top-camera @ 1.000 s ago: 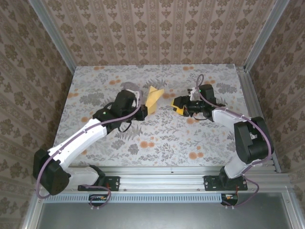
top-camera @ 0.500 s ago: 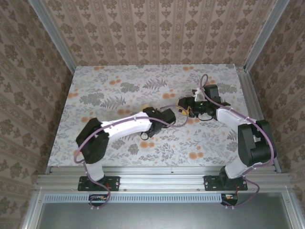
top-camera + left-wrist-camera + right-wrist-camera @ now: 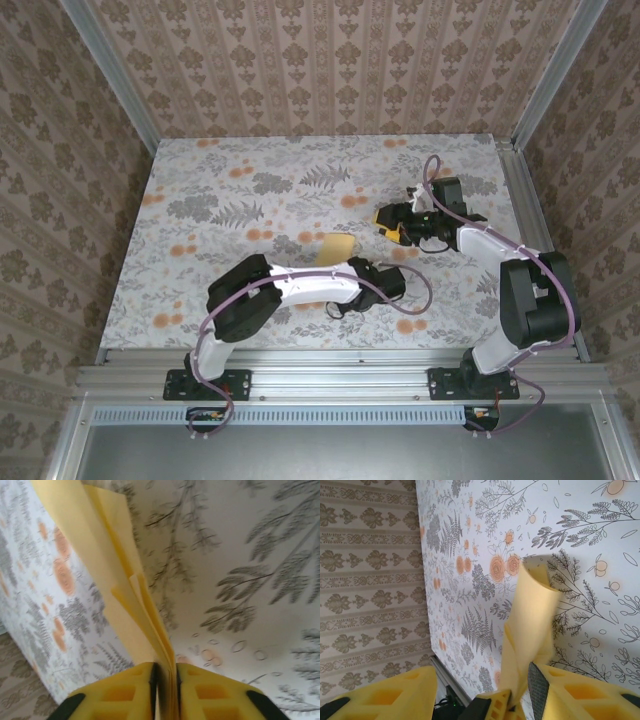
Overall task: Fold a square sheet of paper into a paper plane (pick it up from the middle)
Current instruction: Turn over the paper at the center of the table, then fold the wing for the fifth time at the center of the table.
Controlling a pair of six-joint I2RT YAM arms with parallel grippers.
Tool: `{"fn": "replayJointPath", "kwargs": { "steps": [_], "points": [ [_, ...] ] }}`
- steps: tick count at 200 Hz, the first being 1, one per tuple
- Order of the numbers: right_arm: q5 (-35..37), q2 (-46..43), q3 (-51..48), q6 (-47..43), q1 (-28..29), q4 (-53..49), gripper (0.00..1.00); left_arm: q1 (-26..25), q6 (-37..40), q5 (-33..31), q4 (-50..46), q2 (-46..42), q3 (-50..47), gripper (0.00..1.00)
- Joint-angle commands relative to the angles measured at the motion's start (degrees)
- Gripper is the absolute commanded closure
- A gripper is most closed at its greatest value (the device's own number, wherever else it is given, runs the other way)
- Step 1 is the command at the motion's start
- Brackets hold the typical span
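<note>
Right, my left gripper (image 3: 165,670) is clenched on the paper (image 3: 338,248). On its wrist view the yellow fingers (image 3: 120,695) stand almost together, with several folded pale-yellow layers caught in the slit between them. I judge the grip sits on the folded edge so the layers cannot spring apart while the sheet is carried.

From above, the paper is near the middle of the table (image 3: 200,200). The left wrist is at about 4 o'clock of it, and the right gripper (image 3: 392,224) is at about 2 o'clock, near but apart. That gripper is released: its fingers are spread wide with nothing between them. On its own view the paper rises as a curled strip toward 12 o'clock. I take it to be waiting to receive the paper or press a crease.

From above, the left arm covers its own fingertips. The left wrist view is soft, and the sheet runs off at 11 o'clock. I cannot count the folds, nor tell whether the paper touches the table.
</note>
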Motion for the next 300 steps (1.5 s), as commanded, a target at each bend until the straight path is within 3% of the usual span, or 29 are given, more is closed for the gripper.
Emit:
{"fn": "replayJointPath", "kwargs": {
  "steps": [1,29,60,98,135,171,211,248,300],
  "points": [
    [-0.37,0.03,1.03,-1.32,-0.48,-2.22,0.46,-0.1,2.31,4.91,2.8,0.01,0.13,0.71],
    [-0.93,1.58,0.5,-1.08,-0.19,-2.39,0.48,0.43,3.29,10.5,6.75,-3.83,-1.68,0.47],
    [-1.04,2.28,-0.34,-0.92,1.49,-2.32,0.5,2.75,2.24,21.33,12.17,-10.6,-5.5,0.35],
    [-0.62,3.3,-2.44,0.51,4.29,0.39,0.55,7.05,-1.8,35.52,14.43,-20.21,-9.91,0.31],
    [2.6,1.37,-2.52,1.13,10.25,1.17,0.61,15.65,-9.08,46.34,19.57,-32.38,-20.58,0.31],
    [6.45,3.82,-2.62,2.63,17.78,2.97,0.71,26.72,-17.19,49.97,28.04,-45.28,-32.78,0.3],
    [12.87,7.38,-0.22,-0.21,22.38,-0.29,0.79,35.49,-22.41,51.06,31.57,-49.02,-39.35,0.29],
    [19.26,10.02,1.38,-4.96,23.06,-6.71,0.81,37.29,-23.45,52.54,34.06,-46.48,-40.4,0.29],
    [21.2,12.35,0.74,-5.49,22.32,-5.91,0.85,37.29,-24.46,54.84,35.97,-43.03,-40.31,0.29]
  ]
}}
